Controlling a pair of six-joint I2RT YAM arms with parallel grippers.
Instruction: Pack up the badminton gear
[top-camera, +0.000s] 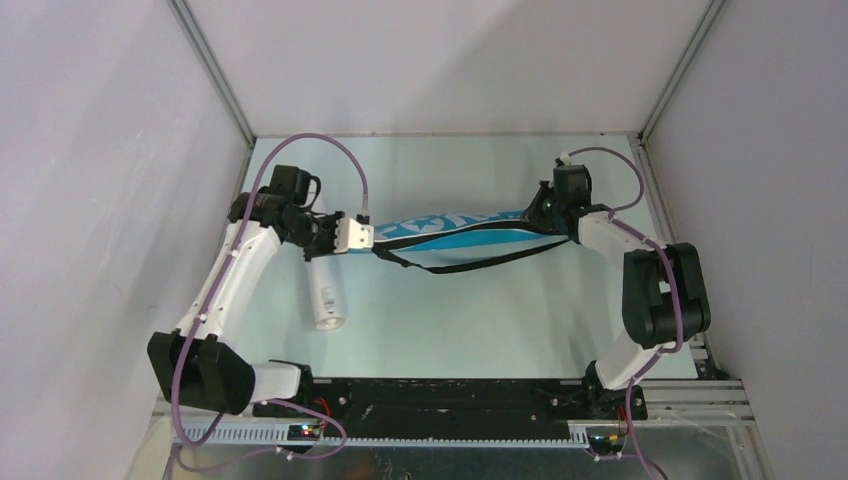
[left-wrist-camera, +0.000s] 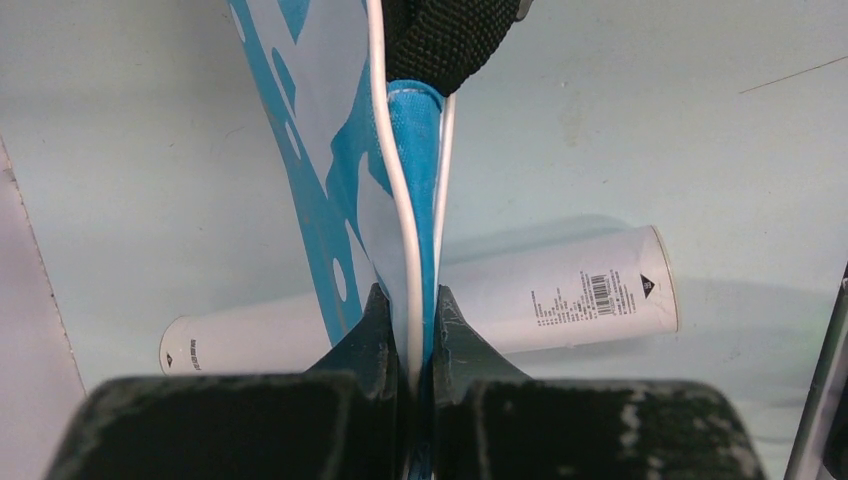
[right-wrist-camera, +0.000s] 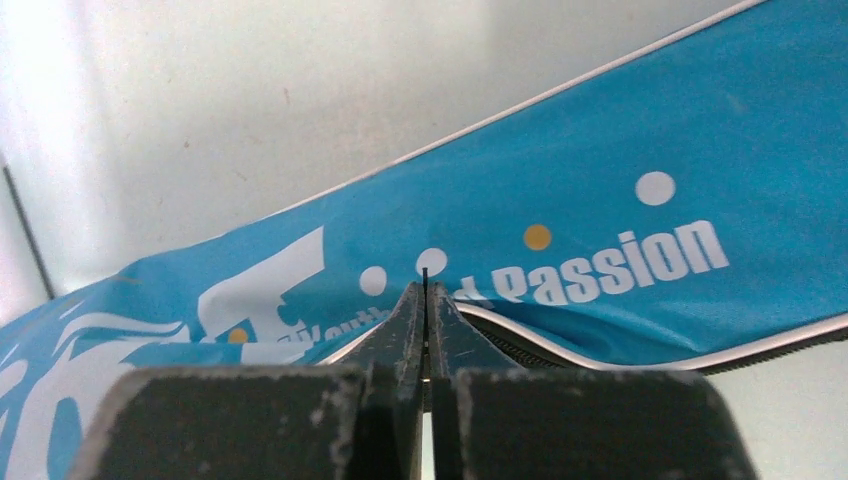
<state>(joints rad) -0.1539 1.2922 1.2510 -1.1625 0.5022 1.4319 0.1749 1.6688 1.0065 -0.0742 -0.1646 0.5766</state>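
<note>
The blue racket-shaped bag (top-camera: 450, 228) is stretched across the middle of the table between both grippers, its black strap (top-camera: 450, 266) hanging at the near side. My left gripper (top-camera: 362, 236) is shut on the white-piped edge of the bag's narrow end (left-wrist-camera: 350, 150). My right gripper (top-camera: 535, 212) is shut on a thin black zipper pull (right-wrist-camera: 426, 275) at the bag's wide end (right-wrist-camera: 620, 150), beside the zip (right-wrist-camera: 520, 352). The long white tube (top-camera: 325, 295) lies on the table under the left gripper, and it also shows in the left wrist view (left-wrist-camera: 570, 290). Rackets and shuttlecocks are out of view.
Grey walls with metal frame posts (top-camera: 215, 75) close in the table on the left, back and right. A black padded part of the strap (left-wrist-camera: 445, 40) shows above the bag's end in the left wrist view.
</note>
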